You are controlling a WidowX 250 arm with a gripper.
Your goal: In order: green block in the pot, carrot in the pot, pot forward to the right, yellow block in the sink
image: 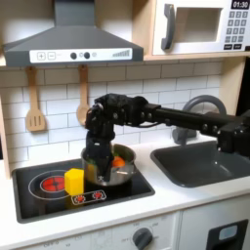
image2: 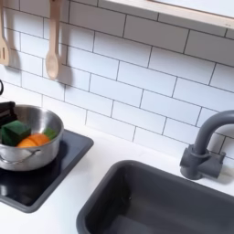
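Observation:
The silver pot [image: 109, 174] stands on the black stovetop [image: 44, 186]. In the second exterior view the pot [image2: 41, 123] holds the green block [image2: 13, 133] and the orange carrot [image2: 33, 141] side by side. The carrot [image: 119, 161] also shows orange inside the pot in the first exterior view. My gripper [image: 99, 156] points down over the pot's back left part, its fingers reaching deep inside; one dark finger [image2: 6, 113] shows at the second exterior view's left edge. Their spread is hidden. The yellow block [image: 74, 181] sits on the stovetop just left of the pot. The dark grey sink [image: 200, 164] lies to the right.
The arched faucet [image2: 207, 146] stands behind the sink [image2: 155, 196]. Wooden utensils [image: 35, 105] hang on the tiled wall behind the stove. A range hood [image: 73, 44] and a microwave [image: 200, 24] sit above. My arm [image: 176, 119] stretches in from the first exterior view's right, over the counter.

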